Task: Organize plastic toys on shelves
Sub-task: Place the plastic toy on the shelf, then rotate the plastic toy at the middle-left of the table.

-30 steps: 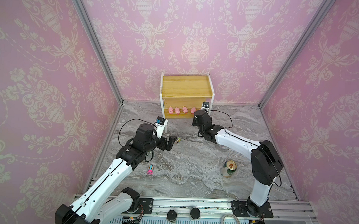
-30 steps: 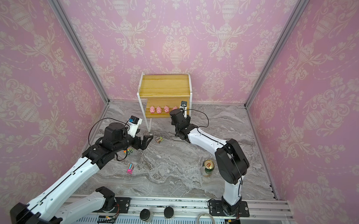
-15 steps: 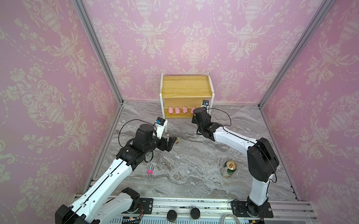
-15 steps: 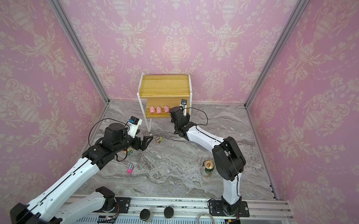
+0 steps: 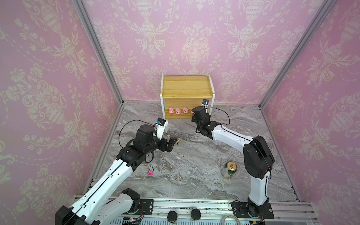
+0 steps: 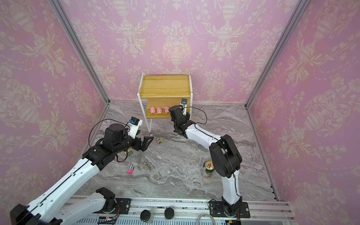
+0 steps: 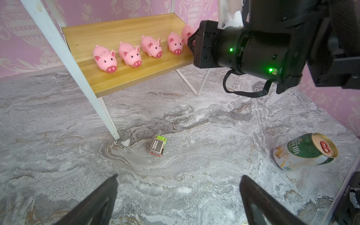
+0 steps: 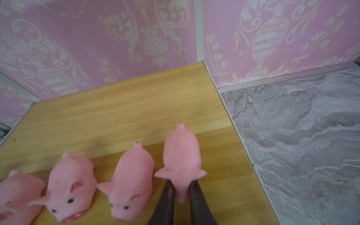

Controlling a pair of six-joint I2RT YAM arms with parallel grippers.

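The shelves (image 5: 188, 87) (image 6: 165, 85) stand against the back wall. Several pink pigs (image 7: 130, 55) line the lower board (image 8: 116, 116); both top views show three, such as one pig (image 5: 178, 111) (image 6: 159, 110). My right gripper (image 8: 181, 185) reaches onto that board and is shut on the snout of the last pink pig (image 8: 182, 155), which rests beside its neighbour (image 8: 132, 181). My left gripper (image 7: 179, 176) (image 5: 172, 145) hangs open and empty just short of the brown-green truck (image 7: 158, 145) (image 6: 159, 140). A pink-blue truck (image 5: 151, 170) and an orange-green truck (image 6: 129, 151) lie by the left arm.
A green-gold can (image 5: 229, 169) (image 7: 304, 151) stands on the marble table in front of the right arm's elbow. The rack's white front leg (image 7: 97, 101) comes down close to the brown-green truck. Pink walls close in the back and both sides.
The right wrist has shifted a little left along the shelf, now hiding the fourth pig in the top views. The left arm has barely moved.
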